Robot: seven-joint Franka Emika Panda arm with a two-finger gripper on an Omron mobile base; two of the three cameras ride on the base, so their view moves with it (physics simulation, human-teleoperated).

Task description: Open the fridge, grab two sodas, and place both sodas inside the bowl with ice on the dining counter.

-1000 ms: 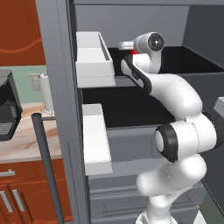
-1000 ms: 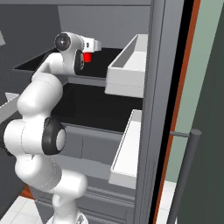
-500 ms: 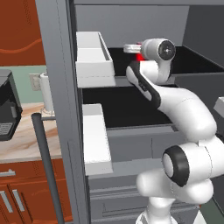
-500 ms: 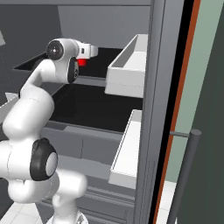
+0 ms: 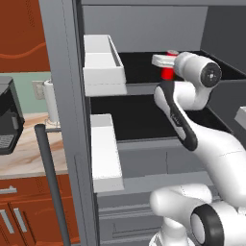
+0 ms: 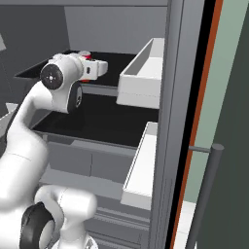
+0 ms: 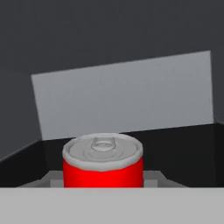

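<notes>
Gripper (image 5: 166, 61) reaches onto the top shelf of the open fridge (image 5: 67, 120), and its jaws grip something. Between them I see a red soda (image 7: 103, 166) held upright, close before the hand camera.

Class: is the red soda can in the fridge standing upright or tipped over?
Upright. The soda can shows its silvery top and pull tab facing up, with its red sides vertical.

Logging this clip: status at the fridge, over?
Gripper at top shelf, fingers around red soda can. Can held. Fridge open, nothing blocking.
</notes>
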